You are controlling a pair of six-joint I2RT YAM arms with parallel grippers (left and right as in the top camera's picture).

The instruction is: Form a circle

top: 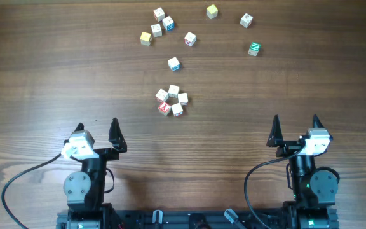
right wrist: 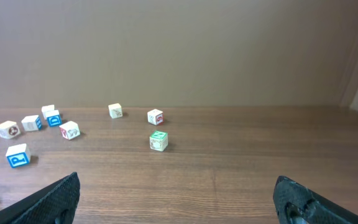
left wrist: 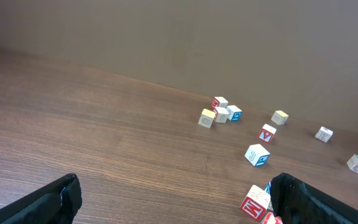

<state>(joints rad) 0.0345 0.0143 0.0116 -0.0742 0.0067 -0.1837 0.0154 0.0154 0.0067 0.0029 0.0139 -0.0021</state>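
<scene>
We see the circle [top: 172, 101], a tight ring of five small cubes with one red face on its near side, lying near the middle of the worktop [top: 43, 76], ahead of and between our two hands. Our left hand [top: 97, 125] and right hand [top: 295, 119] both stand spread wide, grasping nothing, well apart from it. Beyond the ring lie scattered loose cubes [top: 174, 63]

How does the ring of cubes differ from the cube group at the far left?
The ring has five cubes; the far group has four. The ring forms a closed loop; the far group is an irregular clump. Both consist of small lettered cubes on the table.
</scene>
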